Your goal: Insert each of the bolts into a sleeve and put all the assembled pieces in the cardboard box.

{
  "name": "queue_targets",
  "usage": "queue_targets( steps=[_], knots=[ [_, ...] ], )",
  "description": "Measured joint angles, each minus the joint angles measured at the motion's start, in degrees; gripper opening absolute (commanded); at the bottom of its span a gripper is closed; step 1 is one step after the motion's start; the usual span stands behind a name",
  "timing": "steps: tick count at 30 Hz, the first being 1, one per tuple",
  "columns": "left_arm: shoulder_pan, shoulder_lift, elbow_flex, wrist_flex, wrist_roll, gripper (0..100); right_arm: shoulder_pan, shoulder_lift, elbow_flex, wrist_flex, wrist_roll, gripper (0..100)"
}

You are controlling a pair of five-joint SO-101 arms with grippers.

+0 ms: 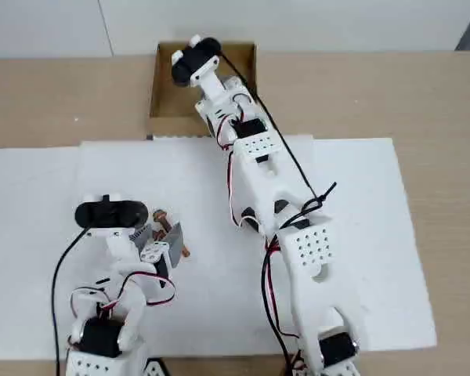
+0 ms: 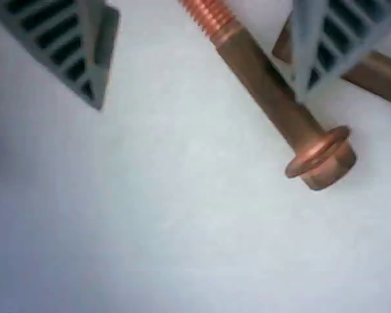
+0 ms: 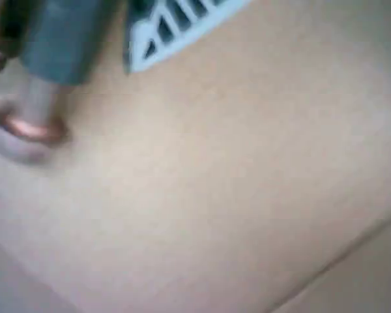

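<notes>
Left gripper (image 2: 201,94) low over white sheet (image 1: 31,235), released, jaws spread wide. Copper bolt (image 2: 257,72) flat on the sheet between the jaws, close against one finger (image 2: 326,45), threaded end and flanged head both in sight. Second copper piece (image 2: 378,75) just past that finger, partly hidden; can't tell if touching the bolt. Further right, at the sheet's far edge: cardboard box (image 1: 163,94) on wooden table (image 1: 439,117), butted up to the sheet. Right gripper (image 1: 194,66) in over the box floor; clenched or released, can't tell. Grey sleeve (image 3: 55,39) right at it, roughly upright, bolt shank sticking out below, copper flange (image 3: 29,127) near the cardboard floor; contact with floor unclear.
</notes>
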Motion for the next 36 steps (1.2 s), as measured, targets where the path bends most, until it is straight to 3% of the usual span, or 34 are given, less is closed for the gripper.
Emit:
queue_targets(
  steps=[5,8,12,31,36],
  knots=[
    [0.0,0.0,0.0,0.0,0.0,18,0.0,0.0,-1.1,0.5,0.0,10.9],
    [0.0,0.0,0.0,0.0,0.0,18,0.0,0.0,-3.4,0.6,0.0,1.0],
    [0.0,0.0,0.0,0.0,0.0,18,0.0,-0.4,-6.1,1.7,0.0,0.1],
    [0.0,0.0,0.0,0.0,0.0,18,0.0,-25.6,-6.2,28.6,-5.4,0.3],
    [0.0,0.0,0.0,0.0,0.0,18,0.0,-34.5,-6.3,39.0,-10.3,0.3]
  ],
)
